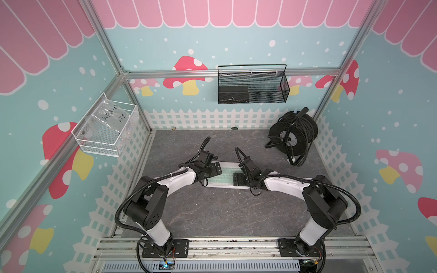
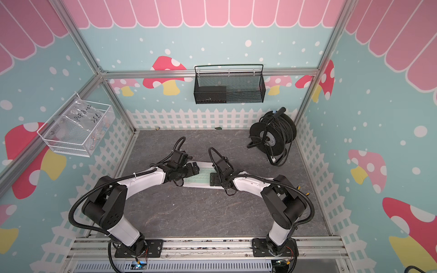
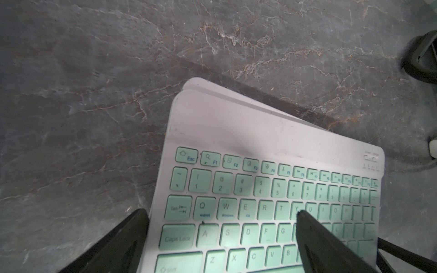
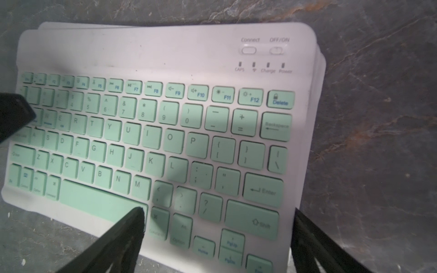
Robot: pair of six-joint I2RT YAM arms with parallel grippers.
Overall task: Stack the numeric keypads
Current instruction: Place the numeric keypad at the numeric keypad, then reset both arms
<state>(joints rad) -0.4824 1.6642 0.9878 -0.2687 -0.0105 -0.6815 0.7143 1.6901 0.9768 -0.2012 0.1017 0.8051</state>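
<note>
Nearest the camera, the left arm and right arm rose from a metal rail at the front edge of the grey stone-look table and bent inward toward each other.

Mid-table, the stack of keypads lay flat between the two wrists. The mint-green keypad was on top, keys up. White corners of lower keypads poked out from under it, slightly skewed; I could not count the layers.

The left gripper was spread wide at the Esc end of the stack. One finger was off the short edge over bare table, the other above the Y key. It gripped nothing.

The right gripper was also spread wide at the Enter end. One finger was over the end of the space bar, the other just past the short edge. It gripped nothing. I could not tell whether either one touched the keys.

Farther back at right, a black cable reel stood well apart from the stack.

On the left wall hung a white wire basket holding a clear plastic bag. On the back wall hung a black mesh basket.
</note>
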